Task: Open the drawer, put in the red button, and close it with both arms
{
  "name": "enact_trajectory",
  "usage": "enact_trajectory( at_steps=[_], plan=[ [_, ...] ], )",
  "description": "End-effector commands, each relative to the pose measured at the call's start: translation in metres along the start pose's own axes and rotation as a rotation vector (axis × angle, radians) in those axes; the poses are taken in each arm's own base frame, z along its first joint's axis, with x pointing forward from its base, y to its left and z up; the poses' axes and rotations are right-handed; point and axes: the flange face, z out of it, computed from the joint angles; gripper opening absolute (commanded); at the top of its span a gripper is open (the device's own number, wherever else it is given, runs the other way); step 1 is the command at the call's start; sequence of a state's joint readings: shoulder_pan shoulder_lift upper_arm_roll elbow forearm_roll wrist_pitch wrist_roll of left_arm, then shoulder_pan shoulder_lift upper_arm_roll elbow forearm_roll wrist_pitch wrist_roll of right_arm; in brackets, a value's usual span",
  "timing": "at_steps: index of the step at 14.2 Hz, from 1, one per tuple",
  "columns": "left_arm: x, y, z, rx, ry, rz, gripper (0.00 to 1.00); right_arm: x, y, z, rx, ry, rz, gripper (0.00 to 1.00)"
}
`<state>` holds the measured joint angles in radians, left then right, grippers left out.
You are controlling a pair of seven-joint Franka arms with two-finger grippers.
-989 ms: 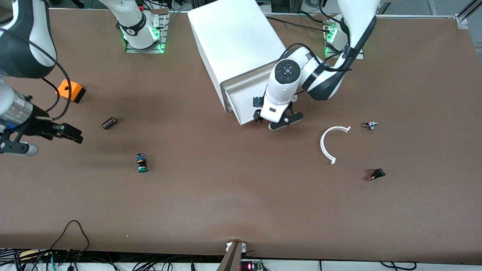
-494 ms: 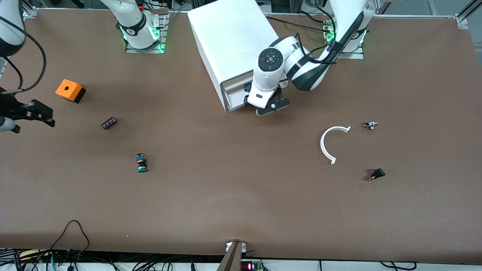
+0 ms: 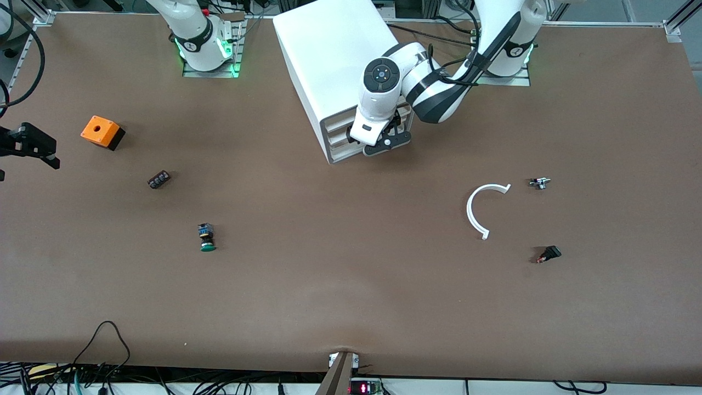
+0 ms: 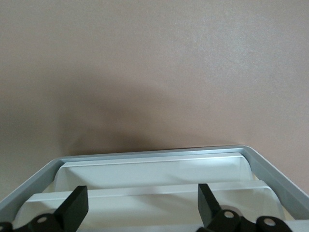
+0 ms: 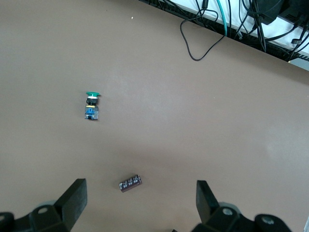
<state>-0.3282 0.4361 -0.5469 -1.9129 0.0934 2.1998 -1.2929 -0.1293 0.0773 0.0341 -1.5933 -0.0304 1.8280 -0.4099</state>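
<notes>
The one white box cabinet point(image 3: 343, 71) stands between the two arm bases, its front turned toward the front camera, with three shallow white tray drawers stacked in it; all three sit flush and pushed in, so the middle drawer point(image 3: 341, 133) is shut and nothing inside any of them can be seen. The red button does not show in any view. The left gripper point(image 3: 387, 141) hangs right at the cabinet's front, fingers spread wide and holding nothing, and its wrist view looks down over the drawer fronts' white ledges point(image 4: 154, 186). The right gripper point(image 3: 27, 145) hovers at the right arm's end of the table, near the single orange box with a hole point(image 3: 102, 132), jaws equally wide and empty. On the table lie one green-capped button point(image 3: 207, 237), one small dark ribbed block point(image 3: 159, 179), one white curved strip point(image 3: 481, 207), one small metal part point(image 3: 539, 182), and one small black part point(image 3: 549, 254).
</notes>
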Motion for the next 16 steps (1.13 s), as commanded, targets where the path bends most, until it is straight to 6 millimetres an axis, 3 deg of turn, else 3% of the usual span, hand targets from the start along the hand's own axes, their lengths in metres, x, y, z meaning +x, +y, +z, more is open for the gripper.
enact_trajectory(
  at_steps=[1, 5, 8, 10, 13, 16],
  plan=[
    [-0.010, -0.002, -0.001, 0.006, -0.021, -0.001, 1.00, -0.005, -0.002, -0.003, 0.018, -0.036, -0.002, 1.00],
    [-0.013, -0.003, 0.001, 0.026, -0.027, 0.008, 1.00, -0.007, 0.001, -0.003, 0.017, -0.042, 0.005, 1.00],
    [0.004, -0.005, -0.008, 0.007, -0.022, 0.004, 1.00, -0.010, 0.003, -0.003, 0.020, -0.053, 0.010, 1.00],
    [0.042, -0.015, -0.027, -0.011, -0.018, -0.004, 1.00, -0.013, 0.007, -0.006, 0.020, -0.047, 0.023, 1.00],
    [0.096, -0.030, -0.071, 0.009, -0.008, 0.102, 1.00, -0.025, 0.013, -0.015, 0.028, -0.073, 0.023, 1.00],
    [0.167, -0.070, -0.101, -0.008, 0.000, 0.199, 1.00, -0.027, 0.006, -0.025, 0.031, -0.075, 0.005, 1.00]
  ],
)
